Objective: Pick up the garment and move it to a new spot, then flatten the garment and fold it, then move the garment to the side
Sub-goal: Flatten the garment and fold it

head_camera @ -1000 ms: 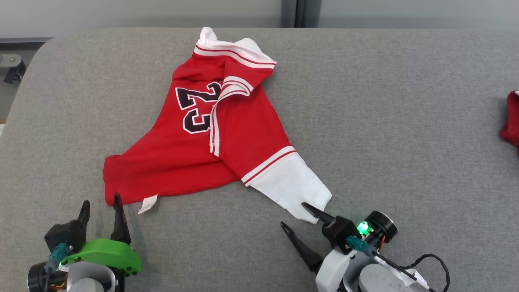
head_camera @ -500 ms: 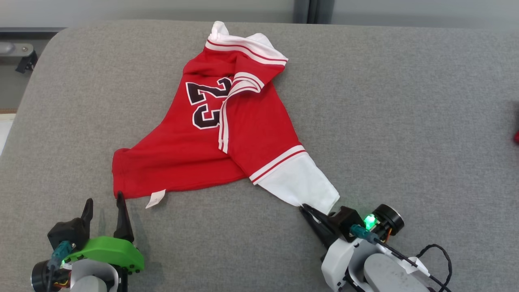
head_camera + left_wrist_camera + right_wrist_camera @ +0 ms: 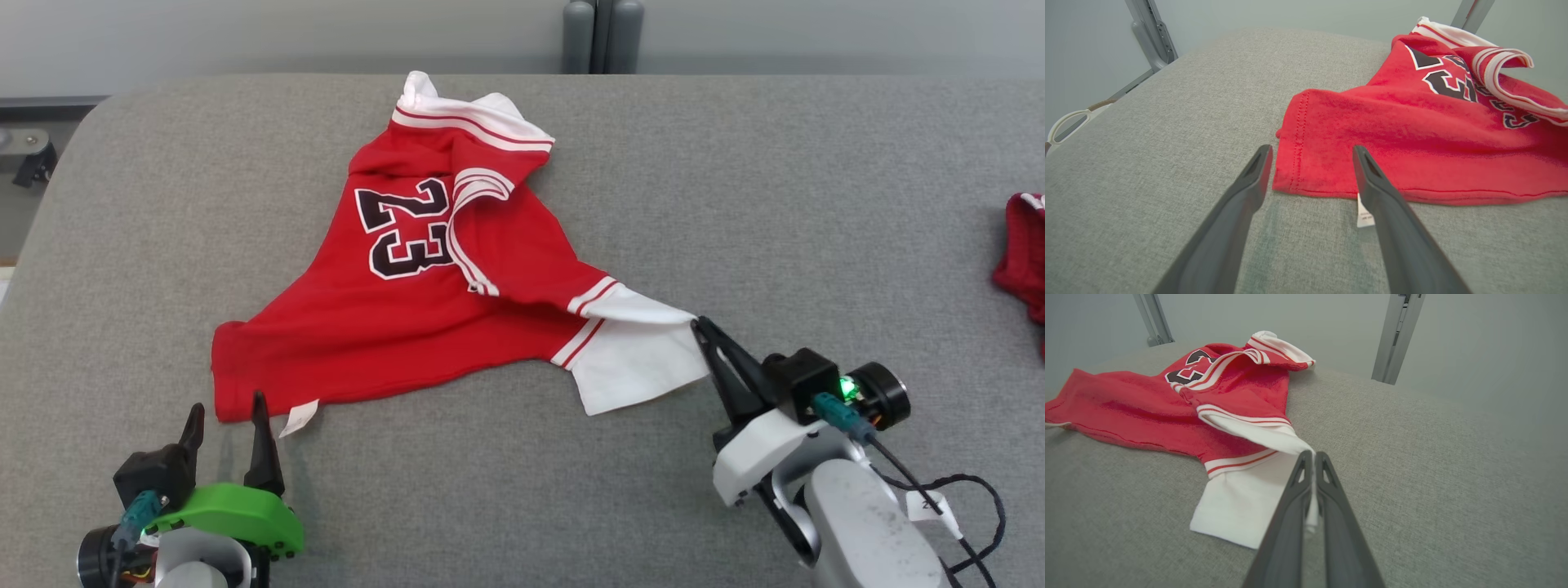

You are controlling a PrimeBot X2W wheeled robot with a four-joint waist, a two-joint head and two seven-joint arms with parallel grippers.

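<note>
Red knit jersey (image 3: 424, 327), white-trimmed and marked with a black 23, lies crumpled on the left half of the grey fabric-covered table (image 3: 735, 204), its body still flat on the cloth. What has changed in the last second is at the right pincer (image 3: 700, 328). It stood apart around the tip of the white sleeve (image 3: 633, 371), and now its two dark fingers are pressed together on that sleeve's corner. The sleeve has been drawn outward toward the right, its upper layer raised off the table in a taut fold while the lower layer still rests there. The left pincer (image 3: 228, 404) has not moved on. Its fingers stand apart just short of the jersey's near left hem corner, beside the small white tag (image 3: 298, 416), touching nothing. A second red cloth (image 3: 1020, 261) sits well apart at the table's right edge. I would say the pick-up has only just begun. With a single hold, the jersey will likely drag and bunch unless the left side takes the hem.
</note>
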